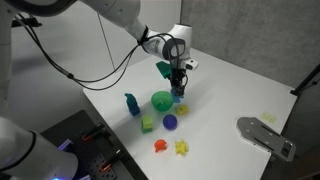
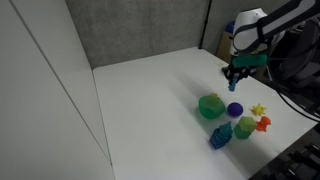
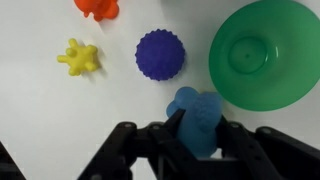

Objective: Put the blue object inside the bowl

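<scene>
Between your jaws, the blue object [image 3: 197, 120] is pinched from both sides, a firm clasp likely meant for carrying it over a rim. Just ahead and rightward in the wrist view, the green bowl [image 3: 236, 78] waits empty. Farther ahead, a purple ball [image 3: 160, 54] and a yellow piece [image 3: 78, 57] rest on the tabletop [image 3: 50, 125].

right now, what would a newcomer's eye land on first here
The fingers clasping the light-blue object at the bottom of the wrist view, right beside the bright green bowl. Then the purple ball, yellow piece and orange piece scattered on the white table.
</scene>
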`<state>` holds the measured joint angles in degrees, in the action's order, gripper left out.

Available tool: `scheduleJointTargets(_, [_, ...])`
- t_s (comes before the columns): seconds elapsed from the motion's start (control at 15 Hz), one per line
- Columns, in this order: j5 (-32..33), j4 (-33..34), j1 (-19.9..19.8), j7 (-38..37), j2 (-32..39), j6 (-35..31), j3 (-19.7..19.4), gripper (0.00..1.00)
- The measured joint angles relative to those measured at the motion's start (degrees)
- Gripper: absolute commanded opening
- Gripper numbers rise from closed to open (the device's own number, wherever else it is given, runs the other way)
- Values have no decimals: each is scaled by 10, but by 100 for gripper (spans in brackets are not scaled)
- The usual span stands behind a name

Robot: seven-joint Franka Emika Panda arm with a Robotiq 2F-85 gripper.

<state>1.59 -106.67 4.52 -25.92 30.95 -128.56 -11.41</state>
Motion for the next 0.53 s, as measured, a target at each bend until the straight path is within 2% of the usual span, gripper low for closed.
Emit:
scheduleJointTargets(0.2, [18, -30, 30, -15, -11, 0, 15, 11])
scheduleJointTargets(0.27, [26, -37, 39, -21, -11, 0, 19, 54])
scheduleJointTargets(0.4, [39, -46, 53, -33, -11, 0, 23, 61])
scheduleJointTargets(0.53, [49, -50, 60, -42, -11, 0, 24, 78])
